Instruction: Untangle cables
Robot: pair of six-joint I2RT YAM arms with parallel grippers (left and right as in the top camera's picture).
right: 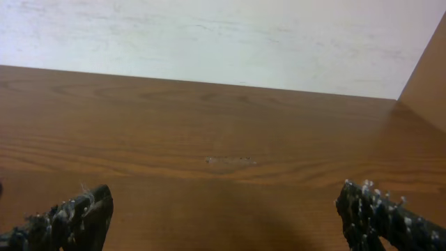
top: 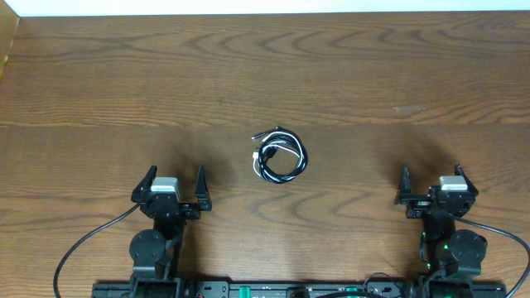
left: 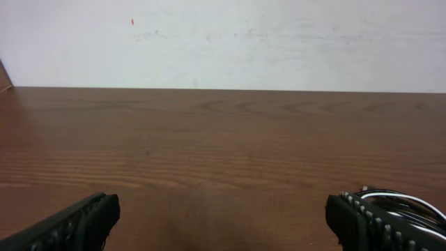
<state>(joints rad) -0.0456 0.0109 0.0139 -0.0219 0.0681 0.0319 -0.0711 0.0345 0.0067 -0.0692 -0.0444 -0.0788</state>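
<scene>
Cables (top: 280,157): 1 black-and-white tangle at table (top: 331,66) centre.
Left gripper (top: 175,175): jaws wide apart, empty.
Right gripper (top: 431,175): jaws wide apart, empty.

**Cables** (top: 279,157): a small tangled bundle lying flat near the middle of the wooden counter (top: 99,83). It sits about midway between the left and right edges and well apart from every corner. Several thin black cords (top: 300,159) are wound into a rough ring of overlapping loops. One white cord (top: 255,161) runs down the ring's left side, caught among the black loops. A short black plug end (top: 280,129) juts from the ring toward the far edge. The left wrist view shows only a low sliver of the bundle (left: 401,202), with black and white strands together.
</scene>
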